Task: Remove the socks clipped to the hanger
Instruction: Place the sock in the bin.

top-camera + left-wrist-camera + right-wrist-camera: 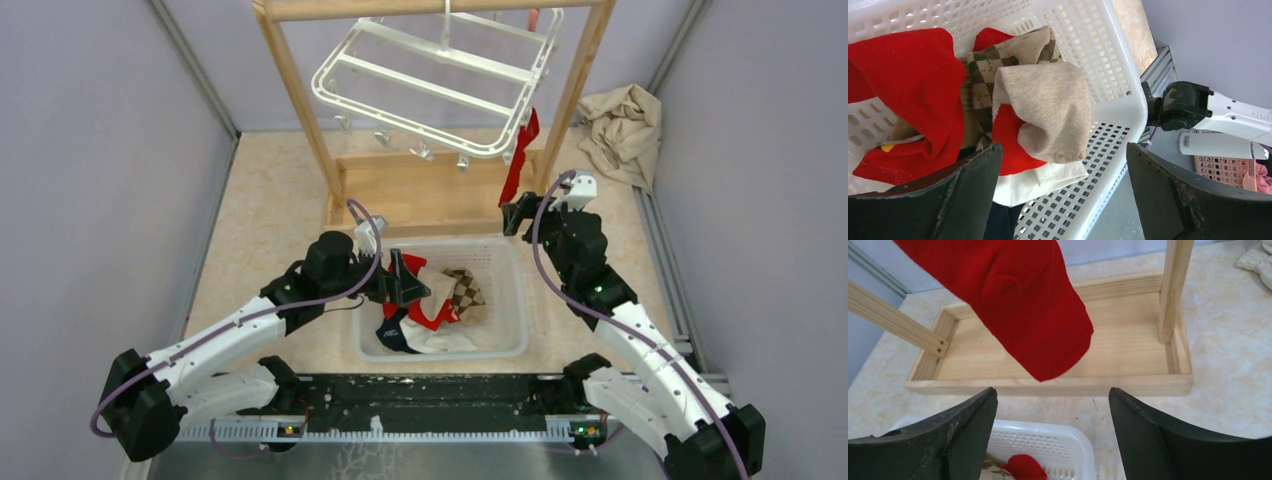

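Observation:
The white hanger (440, 80) hangs tilted in the wooden frame, its clips dangling. One red sock (520, 160) is still clipped at its right corner and hangs down; it fills the top of the right wrist view (1013, 300). My right gripper (518, 213) is open and empty just below that sock's toe. My left gripper (408, 280) is open and empty over the white basket (510, 300), above a pile of socks: red (913, 85), tan (1053, 110), argyle-patterned (983, 75), cream (1043, 180) and navy (1000, 220).
The wooden frame's tray base (420, 190) stands behind the basket, its posts (300, 100) on either side of the hanger. A crumpled beige cloth (620, 130) lies at the back right. Grey walls close in both sides.

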`<state>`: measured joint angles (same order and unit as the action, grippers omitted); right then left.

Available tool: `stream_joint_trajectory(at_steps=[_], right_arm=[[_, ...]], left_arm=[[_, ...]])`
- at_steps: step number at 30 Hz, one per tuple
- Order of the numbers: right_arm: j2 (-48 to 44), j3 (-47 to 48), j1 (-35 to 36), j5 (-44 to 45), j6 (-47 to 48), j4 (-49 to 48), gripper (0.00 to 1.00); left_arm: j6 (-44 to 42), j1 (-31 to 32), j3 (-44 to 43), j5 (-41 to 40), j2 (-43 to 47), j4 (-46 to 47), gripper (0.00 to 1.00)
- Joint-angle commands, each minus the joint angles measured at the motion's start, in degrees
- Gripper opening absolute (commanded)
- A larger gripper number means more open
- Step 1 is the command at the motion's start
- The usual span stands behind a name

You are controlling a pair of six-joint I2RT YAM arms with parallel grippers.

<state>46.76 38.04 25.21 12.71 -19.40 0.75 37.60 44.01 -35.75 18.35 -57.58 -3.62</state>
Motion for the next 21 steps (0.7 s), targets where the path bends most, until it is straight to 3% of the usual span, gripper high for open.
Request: stream_joint_trajectory(at_steps=[1,7,12,15,18,21], right_arm=[[0.8,3.6,-2.7,-6.4,-2.6,-7.0,0.8],[2.8,3.8,-4.3,-10.8,-3.6,-10.9,0.66],[4.0,3.6,-4.8,-14.8,-3.5,-15.1,0.63],[4.8,3.5,-4.9,-16.3,-3.5,-17.8,0.65],[6.0,3.7,-4.9,-17.4,-3.4,-20.1,0.78],[7.9,4.6,-5.0,-17.3,-3.5,-21.3,0.79]], left_arm=[[-0.7,0.2,-1.3,-0.5,1.0,-0.1,0.99],[-1.9,0.1,-2.7,-0.7,0.6,-0.7,0.99],[-1.8,0.2,-2.5,-0.5,0.5,-0.3,0.99],[-1.7,0.2,-2.1,-0.5,0.9,0.0,0.99],[-1.7,0.2,-2.1,-0.4,1.2,0.0,0.99],[-1.7,0.2,-2.1,-0.5,1.4,0.0,0.99]])
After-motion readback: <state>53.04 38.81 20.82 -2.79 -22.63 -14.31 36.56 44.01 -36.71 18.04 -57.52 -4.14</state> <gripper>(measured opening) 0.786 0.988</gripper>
